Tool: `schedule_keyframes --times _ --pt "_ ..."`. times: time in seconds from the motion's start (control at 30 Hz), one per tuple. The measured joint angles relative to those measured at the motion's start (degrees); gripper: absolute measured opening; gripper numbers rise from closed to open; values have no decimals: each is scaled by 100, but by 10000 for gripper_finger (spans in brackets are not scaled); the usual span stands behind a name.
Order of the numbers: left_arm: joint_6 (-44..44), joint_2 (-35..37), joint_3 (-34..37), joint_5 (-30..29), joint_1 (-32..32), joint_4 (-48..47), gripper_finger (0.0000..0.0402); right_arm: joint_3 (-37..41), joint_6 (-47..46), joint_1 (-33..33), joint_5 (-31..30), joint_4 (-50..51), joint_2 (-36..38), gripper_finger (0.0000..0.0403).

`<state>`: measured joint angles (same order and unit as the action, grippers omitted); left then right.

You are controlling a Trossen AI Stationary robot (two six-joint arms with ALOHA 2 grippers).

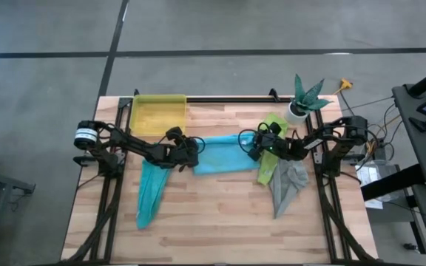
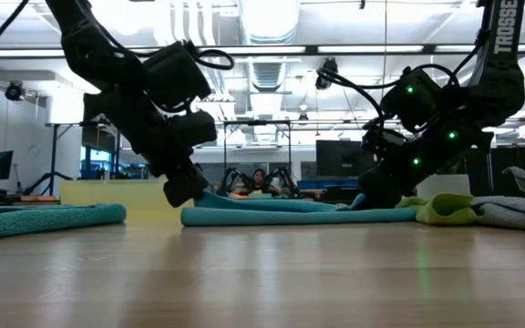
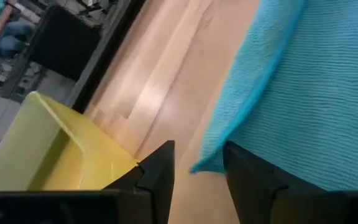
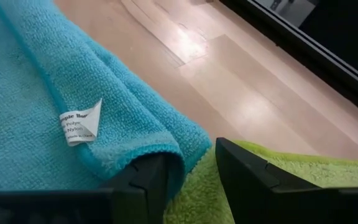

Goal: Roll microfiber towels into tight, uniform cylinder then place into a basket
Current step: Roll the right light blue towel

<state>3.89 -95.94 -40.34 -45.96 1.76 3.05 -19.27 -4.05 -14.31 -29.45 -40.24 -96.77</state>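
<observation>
My left claw (image 1: 191, 153) and right claw (image 1: 248, 145) are spread at the ends of the soft light blue towel (image 1: 220, 155). I think I should pinch both edges evenly and roll slowly, so it stays tight.

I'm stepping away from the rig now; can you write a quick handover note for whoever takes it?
Left gripper: open at the left end of the light blue microfiber towel, which lies mid-table.
Right gripper: open at that towel's right end.
Teal towel, lime green towel and grey towel lie unrolled on the table.
Translucent yellow plastic basket: holds no towel.
Done: nothing rolled.
Left: roll and basket all four.
</observation>
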Motion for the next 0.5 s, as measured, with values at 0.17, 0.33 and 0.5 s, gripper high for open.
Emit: schedule_keyframes --times 0.17,0.33,0.5 --pt "-12 0 0 108 0 -4 121 0 108 0 117 -235 4 130" --pt "15 2 0 302 -79 2 121 0 132 0 131 -261 4 130" --pt "17 23 -86 717 -403 357 121 0 173 0 133 -254 4 135"
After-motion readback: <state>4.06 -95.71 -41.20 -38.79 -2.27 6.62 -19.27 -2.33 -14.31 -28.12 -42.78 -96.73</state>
